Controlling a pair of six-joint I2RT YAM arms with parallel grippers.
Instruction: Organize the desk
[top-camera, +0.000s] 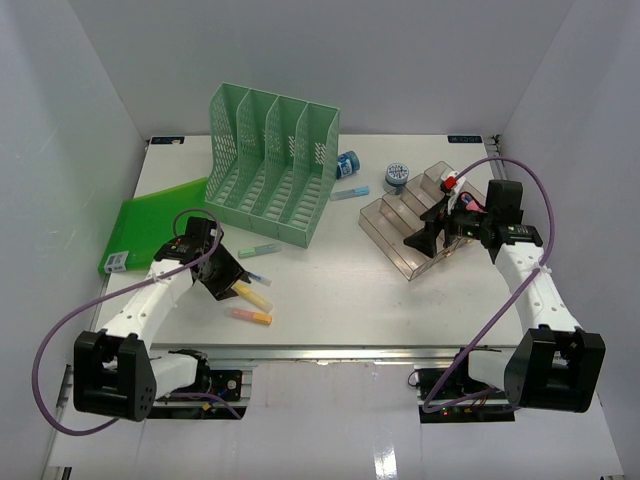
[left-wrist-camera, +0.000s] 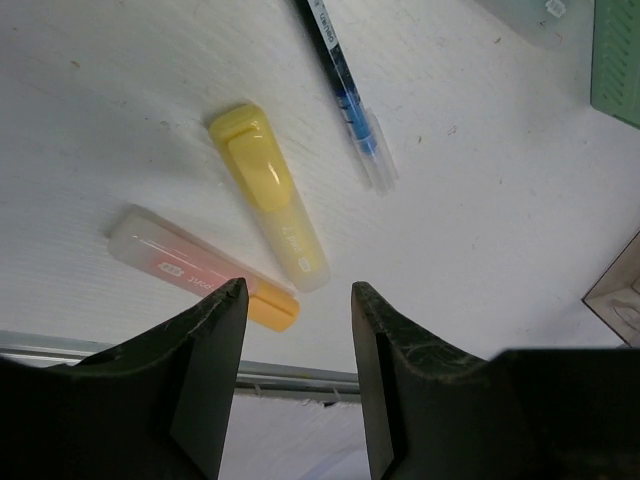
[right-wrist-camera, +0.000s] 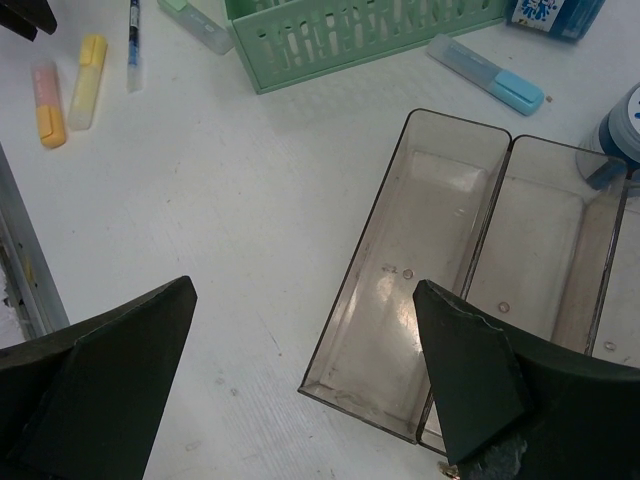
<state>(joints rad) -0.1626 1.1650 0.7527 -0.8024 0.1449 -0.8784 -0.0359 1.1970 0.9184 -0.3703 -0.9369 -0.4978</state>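
The white desk (top-camera: 340, 290) holds scattered pens. My left gripper (top-camera: 225, 275) is open and empty, low over the front left, just above a yellow highlighter (left-wrist-camera: 270, 195), a pink-and-orange highlighter (left-wrist-camera: 195, 268) and a blue pen (left-wrist-camera: 350, 100). Its fingertips (left-wrist-camera: 298, 295) straddle bare desk near the front rail (left-wrist-camera: 290, 378). My right gripper (top-camera: 425, 240) is open and empty, hovering over the front corner of the clear tiered tray (right-wrist-camera: 352, 268). A green highlighter (top-camera: 262, 249) and a light blue highlighter (top-camera: 350, 193) lie by the green mesh file rack (top-camera: 270, 165).
A green folder (top-camera: 150, 220) lies flat at the left. A blue bottle (top-camera: 347, 163) lies on its side and a blue round jar (top-camera: 397, 177) stands behind the tray. A small red-and-white item (top-camera: 455, 182) sits on my right gripper, above the tray. White walls enclose the desk.
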